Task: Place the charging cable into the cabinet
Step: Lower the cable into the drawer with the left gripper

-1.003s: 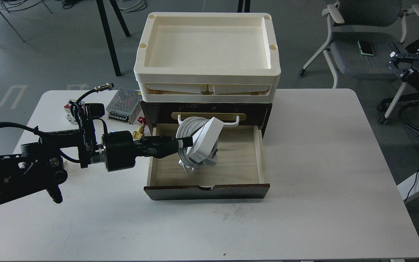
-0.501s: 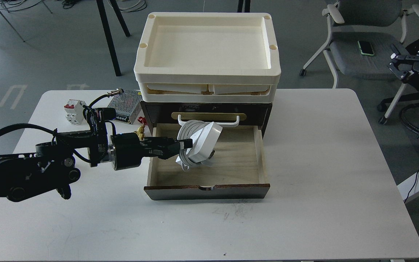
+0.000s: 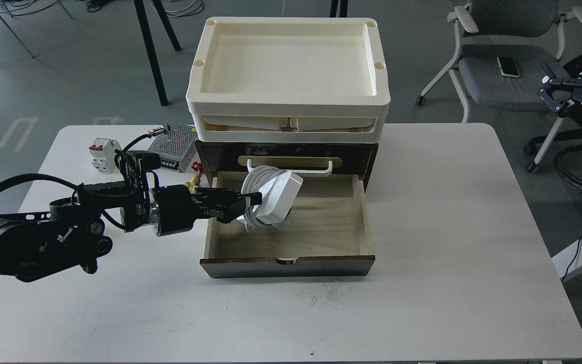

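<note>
The charging cable [image 3: 277, 194], a white power strip with its cord coiled around it, hangs tilted over the left part of the open drawer [image 3: 321, 227] of the dark brown cabinet [image 3: 359, 154]. My left gripper [image 3: 250, 198] reaches in from the left over the drawer's left wall and is shut on the strip's left end. The coil's lower loops sit close to the pale wood floor; I cannot tell whether they touch. My right gripper [image 3: 556, 88] is small and dark at the far right edge, away from the table.
Cream trays [image 3: 286, 108] are stacked on the cabinet. A white-and-red circuit breaker [image 3: 101, 155] and a perforated metal power-supply box [image 3: 174, 143] lie left of the cabinet behind my arm. The drawer front [image 3: 286, 266] juts toward me. An office chair [image 3: 498, 71] stands back right.
My left gripper has moved down and slightly left with the cable, lowering it deeper into the drawer. The strip now lies flatter. The right arm has barely moved.
</note>
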Action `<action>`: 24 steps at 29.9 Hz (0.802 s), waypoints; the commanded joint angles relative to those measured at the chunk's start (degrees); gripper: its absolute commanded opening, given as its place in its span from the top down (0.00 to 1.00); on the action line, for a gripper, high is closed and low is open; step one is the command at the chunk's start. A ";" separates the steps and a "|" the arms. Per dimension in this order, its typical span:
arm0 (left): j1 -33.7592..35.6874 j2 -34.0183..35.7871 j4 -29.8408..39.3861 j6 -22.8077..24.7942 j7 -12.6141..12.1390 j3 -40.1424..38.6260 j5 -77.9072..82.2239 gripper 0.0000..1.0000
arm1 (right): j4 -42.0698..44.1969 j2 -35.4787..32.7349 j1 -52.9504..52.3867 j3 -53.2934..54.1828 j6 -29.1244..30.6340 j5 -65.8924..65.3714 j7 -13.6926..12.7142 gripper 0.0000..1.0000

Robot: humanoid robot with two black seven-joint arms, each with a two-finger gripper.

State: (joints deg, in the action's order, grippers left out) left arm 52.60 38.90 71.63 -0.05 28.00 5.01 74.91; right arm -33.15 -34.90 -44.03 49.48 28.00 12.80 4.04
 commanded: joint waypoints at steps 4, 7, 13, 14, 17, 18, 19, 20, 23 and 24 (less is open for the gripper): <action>0.04 0.83 0.09 -0.30 0.00 0.00 2.78 1.00 | 0.01 -0.08 0.09 0.09 0.00 0.03 0.00 0.00; 0.04 0.74 -0.18 -0.39 0.00 1.22 3.66 1.00 | 0.01 -0.17 0.09 0.00 0.00 0.03 0.00 0.00; 0.04 -0.14 -2.72 -0.39 0.00 2.28 3.66 1.00 | 0.01 -0.08 0.09 0.00 0.00 0.03 0.00 0.00; 0.13 -0.23 -3.34 -0.39 0.00 2.45 3.66 1.00 | 0.01 -0.08 0.09 0.00 0.00 0.03 0.00 0.00; 0.13 -0.31 -3.96 -0.39 0.00 2.46 3.66 1.00 | 0.01 -0.08 0.09 0.00 0.00 0.03 0.00 0.00; 0.13 -0.32 -3.96 -0.30 0.00 2.46 3.66 1.00 | 0.01 -0.08 0.09 0.09 0.00 0.03 0.00 0.00; 0.13 -0.32 -3.96 -0.30 0.00 2.46 3.66 1.00 | 0.01 -0.08 0.09 0.09 0.00 0.03 0.00 0.00; 0.13 -0.58 -3.96 -0.30 0.00 2.46 3.58 1.00 | 0.01 -0.08 0.09 0.09 0.00 0.03 0.00 0.00; 0.13 -1.63 -3.96 -0.21 0.00 2.37 3.58 1.00 | 0.01 -0.08 0.17 0.09 0.00 0.03 0.00 0.00; 0.13 -1.89 -3.96 -0.21 0.00 2.37 3.58 1.00 | 0.01 -0.08 0.17 0.09 0.00 0.03 0.00 0.00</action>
State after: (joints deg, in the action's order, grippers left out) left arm 52.76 37.85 67.66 -0.36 27.99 7.47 78.55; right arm -33.13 -34.98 -43.88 49.53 28.00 12.83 4.04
